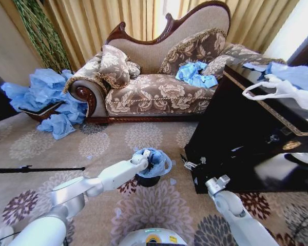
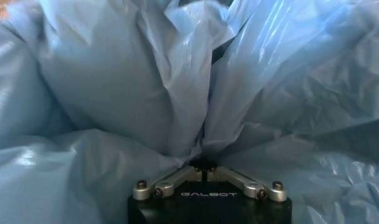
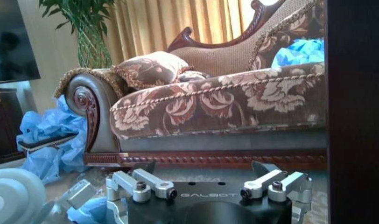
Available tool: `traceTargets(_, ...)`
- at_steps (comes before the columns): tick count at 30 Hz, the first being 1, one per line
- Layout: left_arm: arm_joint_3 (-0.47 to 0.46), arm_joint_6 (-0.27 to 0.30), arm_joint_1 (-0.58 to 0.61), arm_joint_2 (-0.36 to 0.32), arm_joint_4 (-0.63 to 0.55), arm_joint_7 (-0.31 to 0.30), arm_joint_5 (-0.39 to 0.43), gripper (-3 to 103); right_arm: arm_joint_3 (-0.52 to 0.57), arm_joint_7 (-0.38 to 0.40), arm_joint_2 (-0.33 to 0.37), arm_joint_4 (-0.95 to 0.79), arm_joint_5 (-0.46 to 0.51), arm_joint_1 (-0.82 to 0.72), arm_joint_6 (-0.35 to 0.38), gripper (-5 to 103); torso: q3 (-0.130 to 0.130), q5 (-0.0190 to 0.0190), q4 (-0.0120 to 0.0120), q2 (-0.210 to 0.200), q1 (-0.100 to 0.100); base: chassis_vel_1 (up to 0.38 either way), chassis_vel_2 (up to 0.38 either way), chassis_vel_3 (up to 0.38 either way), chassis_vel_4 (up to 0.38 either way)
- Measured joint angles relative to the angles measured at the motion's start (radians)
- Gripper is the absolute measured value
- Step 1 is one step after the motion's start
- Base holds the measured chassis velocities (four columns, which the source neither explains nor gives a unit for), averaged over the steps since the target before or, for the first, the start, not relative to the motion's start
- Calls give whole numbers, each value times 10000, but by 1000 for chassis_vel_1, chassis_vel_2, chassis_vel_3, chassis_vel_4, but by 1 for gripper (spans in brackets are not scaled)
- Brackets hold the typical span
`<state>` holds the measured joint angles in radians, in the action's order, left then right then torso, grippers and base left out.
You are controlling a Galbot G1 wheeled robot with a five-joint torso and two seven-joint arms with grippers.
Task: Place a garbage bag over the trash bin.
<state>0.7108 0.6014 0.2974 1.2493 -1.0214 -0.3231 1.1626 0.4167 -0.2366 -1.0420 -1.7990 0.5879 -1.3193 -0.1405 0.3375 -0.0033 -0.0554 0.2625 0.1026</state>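
Pinched shut on a gather of the bag [image 2: 146, 93], the left gripper [image 2: 205, 170] sits right over the bin [image 1: 147, 180] – film bunched across its mouth, axis upright below. Right gripper [image 3: 208, 179] hangs spread and empty, well to the bin's right – the left is nearer.

Left arm outstretched, left gripper [image 1: 143, 160] over trash bin [image 1: 148, 179], fingers clamped together. Right gripper [image 1: 217, 183] right of bin, fingers spread.

My head camera looks forward and down over carpet and sofa [image 1: 159, 77]; my left wrist camera sits pressed close against the garbage bag [image 2: 146, 93]; my right wrist camera, low near the floor, faces the same sofa [image 3: 208, 102] my head view shares.
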Motion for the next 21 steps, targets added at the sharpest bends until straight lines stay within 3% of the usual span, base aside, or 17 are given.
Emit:
traceTargets(5,-27,175,121,-15,-116,-244,599,0,29,23,92,17,60,-23,-4,100,0,-1,0,0,0,0,0,0,0)
traceTargets(7,-27,438,306,-325,-762,-581,1319,0,32,29,124,61,104,24,-4,100,0,-2,1,0,0,0,0,0,0)
traceTargets(10,-65,524,474,-780,-1524,-853,1664,0,-5,36,135,89,130,93,-4,100,0,-1,4,0,0,0,0,0,0)
traceTargets(16,-394,513,512,-1197,-2242,-1003,1585,0,-112,63,108,137,132,197,2,100,-1,0,7,0,-1,0,0,0,0)
traceTargets(21,-503,310,38,-743,-1482,-796,1211,0,-247,105,69,97,83,218,20,100,0,-1,0,0,0,0,0,0,0)
